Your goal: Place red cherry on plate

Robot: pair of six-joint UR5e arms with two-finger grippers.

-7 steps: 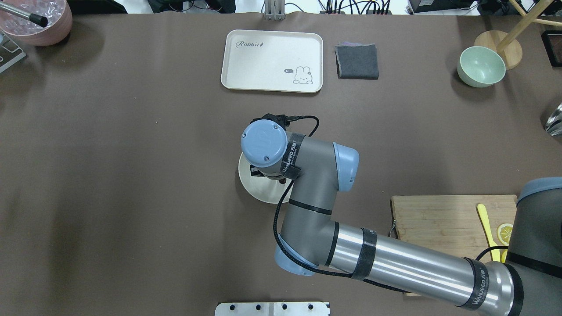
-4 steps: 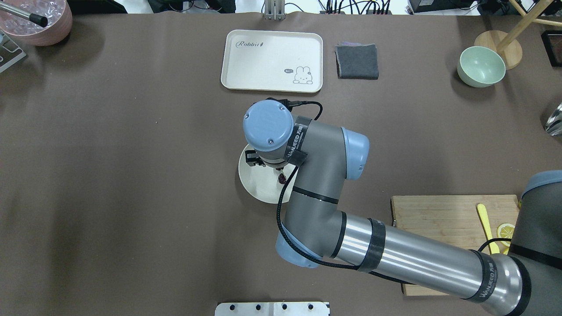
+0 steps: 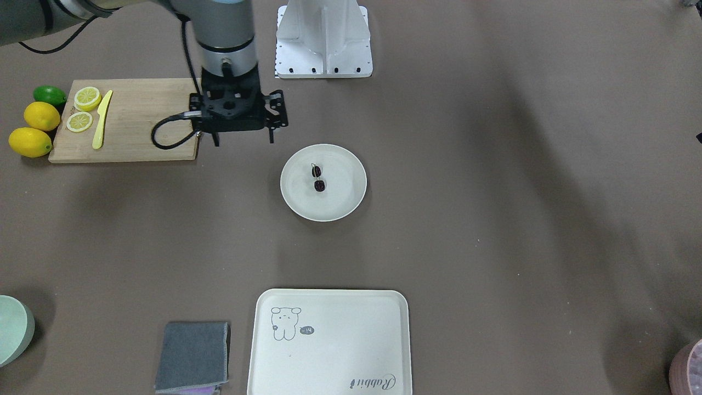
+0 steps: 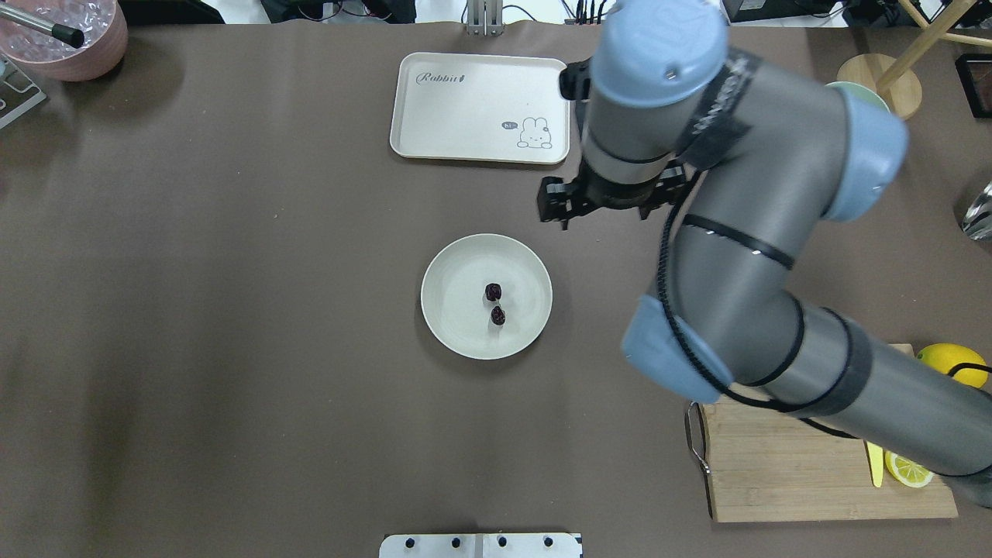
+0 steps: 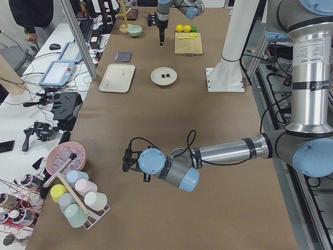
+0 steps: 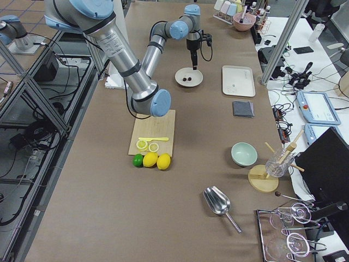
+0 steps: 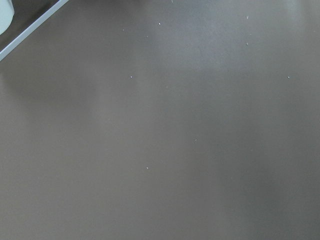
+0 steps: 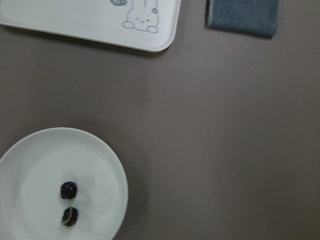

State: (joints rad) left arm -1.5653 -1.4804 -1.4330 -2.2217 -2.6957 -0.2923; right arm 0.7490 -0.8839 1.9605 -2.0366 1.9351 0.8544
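Since a second ago our right gripper (image 3: 244, 141) has lifted off the plate (image 4: 453, 310), jaws spread empty, near the tray (image 4: 480, 108); the dark twin cherry (image 4: 494, 304) lies mid-plate, and we cannot tell our left gripper's (image 5: 145, 177) jaws.

Right arm (image 4: 744, 232): grey joint housings, silver tube, pale blue round cap (image 4: 659, 46) dotted with small screws. Black strap (image 4: 717, 116) with white lettering noted beside cap. Black braided cable (image 3: 154, 134) looped below cap. Right gripper (image 3: 244, 142): black, thin fingers. Left arm (image 5: 223, 152): same grey, silver, blue noted.
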